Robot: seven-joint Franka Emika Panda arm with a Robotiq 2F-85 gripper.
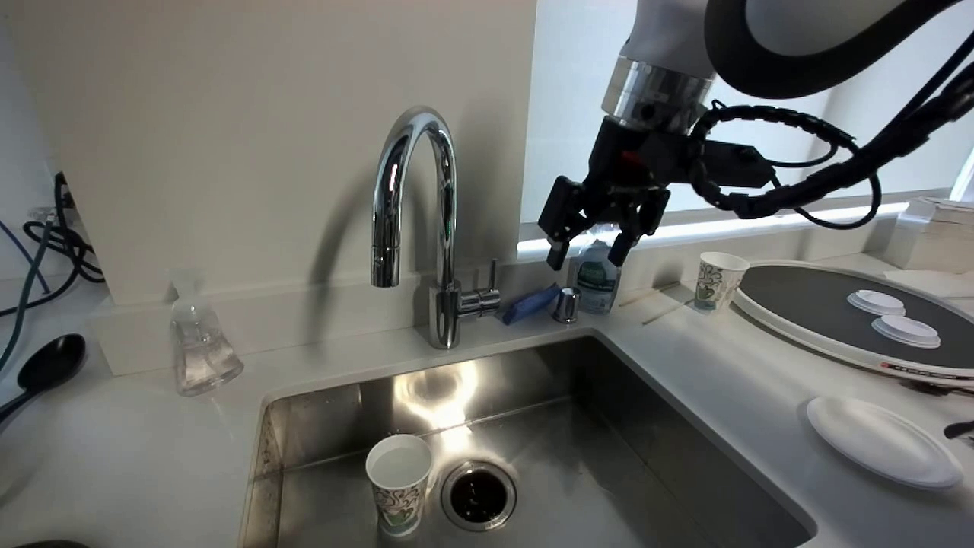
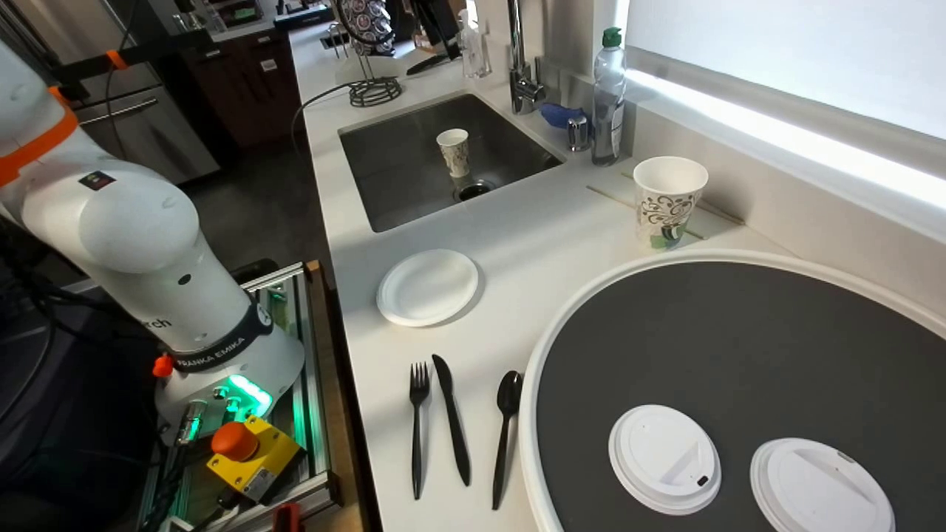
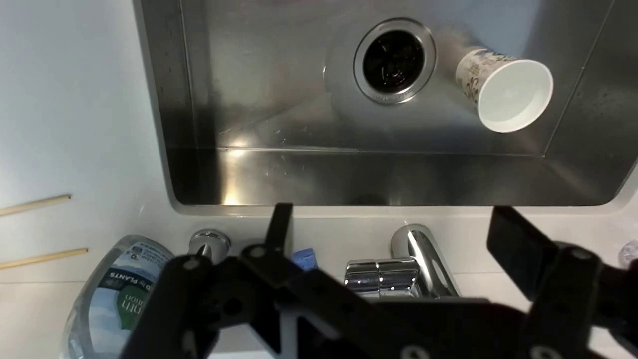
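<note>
In an exterior view my gripper hangs, open and holding nothing, in the air above the counter behind the sink. The soap bottle appears behind its fingers. Between the spread fingers in the wrist view, the chrome faucet and its lever base show below. A blue object is partly covered by a finger; beside it stands a small chrome cap. A patterned paper cup stands upright in the sink near the drain.
A second paper cup stands by thin wooden sticks. Along the counter are a white plate, a fork, knife and spoon. Two white lids rest on a round grey board. A clear bottle stands left of the faucet.
</note>
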